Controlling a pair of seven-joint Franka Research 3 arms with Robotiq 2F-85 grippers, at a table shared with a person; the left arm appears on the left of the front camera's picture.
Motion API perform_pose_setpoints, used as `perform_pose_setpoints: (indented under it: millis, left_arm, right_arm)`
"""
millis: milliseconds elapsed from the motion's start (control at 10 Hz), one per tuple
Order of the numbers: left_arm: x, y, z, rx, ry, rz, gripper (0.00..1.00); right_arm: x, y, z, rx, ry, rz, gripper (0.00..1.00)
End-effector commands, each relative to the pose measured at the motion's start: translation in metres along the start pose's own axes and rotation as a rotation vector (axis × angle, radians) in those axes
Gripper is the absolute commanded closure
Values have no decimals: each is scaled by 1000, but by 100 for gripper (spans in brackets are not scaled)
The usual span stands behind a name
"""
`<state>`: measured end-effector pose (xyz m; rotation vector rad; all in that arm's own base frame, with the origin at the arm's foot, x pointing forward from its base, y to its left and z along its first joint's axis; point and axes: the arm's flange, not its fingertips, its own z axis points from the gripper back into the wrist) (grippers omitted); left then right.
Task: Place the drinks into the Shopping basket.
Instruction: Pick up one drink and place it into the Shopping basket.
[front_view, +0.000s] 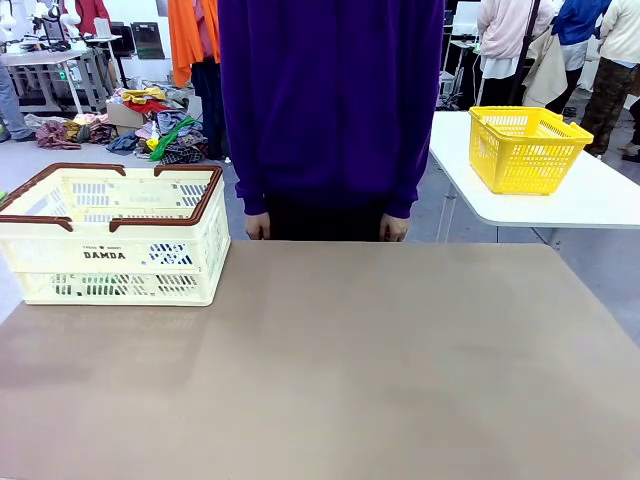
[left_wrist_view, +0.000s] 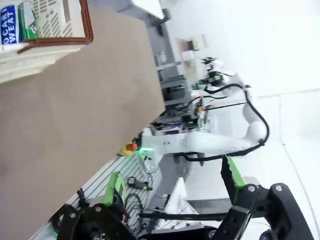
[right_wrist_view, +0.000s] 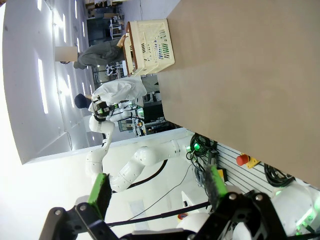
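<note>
Busy workroom: clothes heaped on the floor behind, other people at the far right. Brown table (front_view: 330, 370), its top bare across the middle and near side. Shopping basket (front_view: 115, 250) on the table's far left corner, cream with brown rim and handles folded down, "DAMDA" on the near wall. Person in a purple top (front_view: 330, 100) stands at the far edge, both hands hanging at the table's edge, apart from the basket. Yellow basket (front_view: 525, 150) sits on a separate white table (front_view: 600, 200) at the right.

Left wrist view: left pincer (left_wrist_view: 172, 182) spread open, green pads well apart, nothing between, held off the table's edge. Basket corner at upper left; inside it a blue drinks can (left_wrist_view: 9, 25) with white lettering and a green one (left_wrist_view: 28, 20) just beside it.

Right wrist view: right pincer (right_wrist_view: 157, 190) likewise wide open and empty, off the table edge; basket at the far end.
</note>
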<state>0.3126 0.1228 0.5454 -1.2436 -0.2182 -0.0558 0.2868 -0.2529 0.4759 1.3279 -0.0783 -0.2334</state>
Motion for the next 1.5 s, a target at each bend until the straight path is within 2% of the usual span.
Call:
perform_pose_setpoints:
  millis: [0, 100, 1400]
  left_arm:
    - [18, 26, -21, -78, 118, 10, 0]
    - [0, 0, 0, 0, 0, 0, 0]
    - [0, 0, 0, 0, 0, 0, 0]
  right_arm:
    - [-2, 4, 2, -13, 7, -13, 0]
    - [-2, 4, 2, -13, 7, -13, 0]
    - [-2, 4, 2, -13, 7, -13, 0]
